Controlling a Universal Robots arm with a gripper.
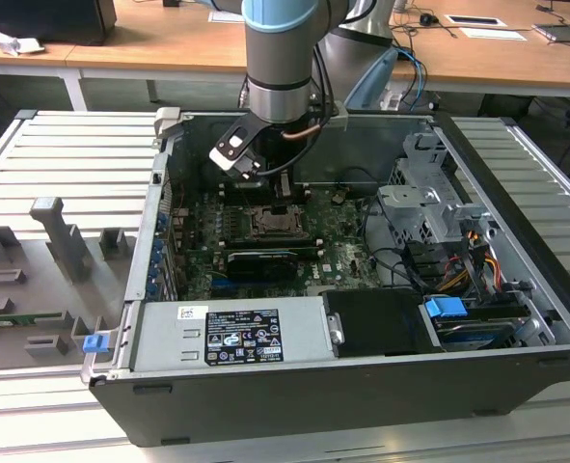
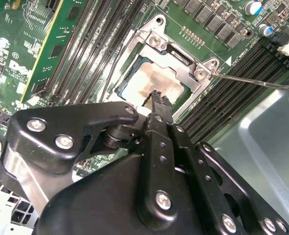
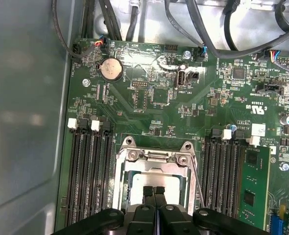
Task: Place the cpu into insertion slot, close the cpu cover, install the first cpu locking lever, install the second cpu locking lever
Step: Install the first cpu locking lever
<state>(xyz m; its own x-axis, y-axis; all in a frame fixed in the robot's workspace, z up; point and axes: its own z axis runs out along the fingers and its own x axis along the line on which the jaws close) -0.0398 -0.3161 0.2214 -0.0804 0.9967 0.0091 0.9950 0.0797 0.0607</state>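
gripper (image 3: 155, 191) fingers are pressed together with nothing between them, tips hanging right over the cpu (image 2: 153, 78) in both wrist views. can't tell if the tips touch its top or sit just above.

cpu is in the slot (image 1: 268, 224), flat as far as i can see. cover (image 2: 183, 61) looks folded down around it, with the metal top showing through the window. one wire lever (image 2: 252, 81) sticks out to the side past the socket corner and looks unlatched. the second lever i can't make out for sure.

risks, my read:
- tips drag across the cpu top and scratch it, or nudge it in the slot if the cover isn't fully down.
- cover sitting slightly proud means the lever won't hook and any force goes into the socket pins.
- lever is thin, springy wire, so closed tips can slip off it into the memory slots (image 3: 85, 171) just beside the socket, or onto the board (image 3: 154, 98).
- lever pushed down but not tucked under its catch would spring back up.
- the wrist views don't show depth well, so contact height is hard to judge.
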